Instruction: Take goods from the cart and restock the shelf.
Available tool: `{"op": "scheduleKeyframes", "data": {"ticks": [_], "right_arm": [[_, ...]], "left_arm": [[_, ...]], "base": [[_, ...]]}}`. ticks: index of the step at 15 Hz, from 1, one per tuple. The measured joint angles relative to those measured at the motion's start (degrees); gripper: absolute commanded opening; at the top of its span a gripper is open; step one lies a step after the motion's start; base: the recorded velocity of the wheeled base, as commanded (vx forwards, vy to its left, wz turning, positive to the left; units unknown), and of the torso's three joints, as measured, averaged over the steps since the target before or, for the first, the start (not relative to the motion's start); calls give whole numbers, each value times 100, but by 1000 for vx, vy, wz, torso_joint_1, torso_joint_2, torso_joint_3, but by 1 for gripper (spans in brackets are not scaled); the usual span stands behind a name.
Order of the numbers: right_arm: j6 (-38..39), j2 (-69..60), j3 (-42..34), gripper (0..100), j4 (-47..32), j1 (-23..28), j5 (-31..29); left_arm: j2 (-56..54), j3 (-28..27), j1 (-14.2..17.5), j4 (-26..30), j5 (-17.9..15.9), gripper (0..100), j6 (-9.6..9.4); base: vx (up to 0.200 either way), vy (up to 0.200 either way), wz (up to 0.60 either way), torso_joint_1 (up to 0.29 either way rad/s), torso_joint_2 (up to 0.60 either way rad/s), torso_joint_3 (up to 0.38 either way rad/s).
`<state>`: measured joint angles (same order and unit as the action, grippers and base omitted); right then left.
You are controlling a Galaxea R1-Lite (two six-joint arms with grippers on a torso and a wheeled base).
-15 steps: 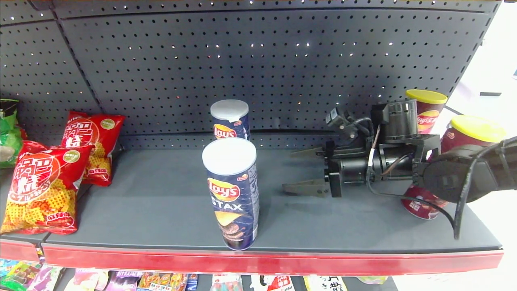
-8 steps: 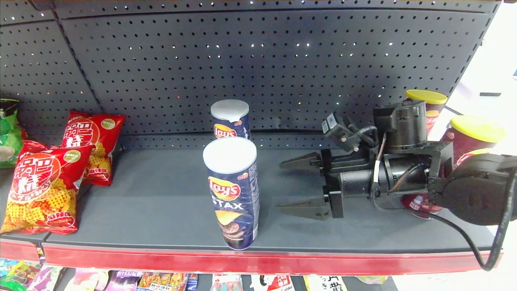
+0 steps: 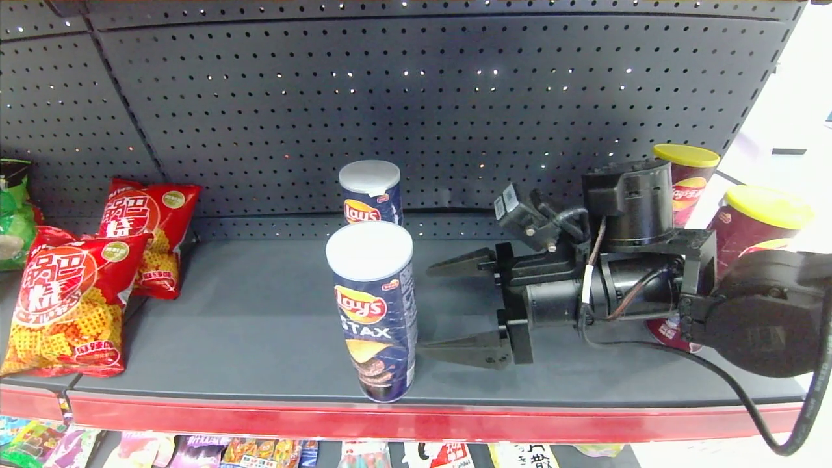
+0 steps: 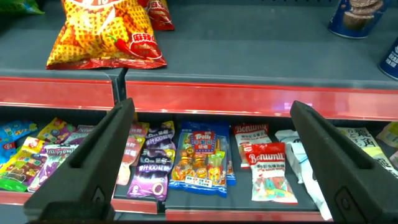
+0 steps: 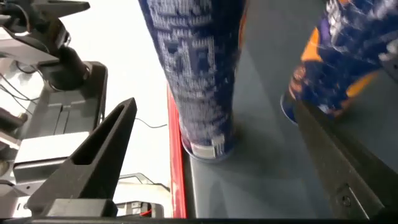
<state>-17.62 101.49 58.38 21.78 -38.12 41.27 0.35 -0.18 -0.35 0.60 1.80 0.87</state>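
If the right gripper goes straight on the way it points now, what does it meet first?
Probably the front blue chip can: the open right gripper points at its side, and the right wrist view shows the can straight ahead of it. Depth is not fully clear.

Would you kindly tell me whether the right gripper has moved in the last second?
Yes. The right gripper has moved left along the shelf, closing on the front blue can, jaws open.

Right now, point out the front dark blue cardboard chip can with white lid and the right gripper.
Front dark blue chip can (image 3: 374, 312), head view, middle of its printed side.
Right gripper (image 3: 424, 311), head view, midway between its fingertips.
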Motion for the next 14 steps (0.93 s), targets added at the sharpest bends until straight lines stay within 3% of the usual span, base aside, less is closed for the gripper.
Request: {"op": "scheduleKeyframes", "data": {"ticks": [7, 13, 14], "right_arm": [[0, 138, 140, 100, 9, -322, -33], [218, 607, 855, 100, 145, -907, -246], [304, 686, 909, 0, 194, -1000, -278]], "left_arm": [[0, 0, 2, 2, 2, 100, 0], [0, 0, -2, 2, 2, 100, 0], [0, 0, -2, 0, 0, 100, 0]], "base": [[0, 0, 0, 0, 0, 0], [0, 0, 0, 0, 0, 0], [0, 0, 0, 0, 0, 0]]}}
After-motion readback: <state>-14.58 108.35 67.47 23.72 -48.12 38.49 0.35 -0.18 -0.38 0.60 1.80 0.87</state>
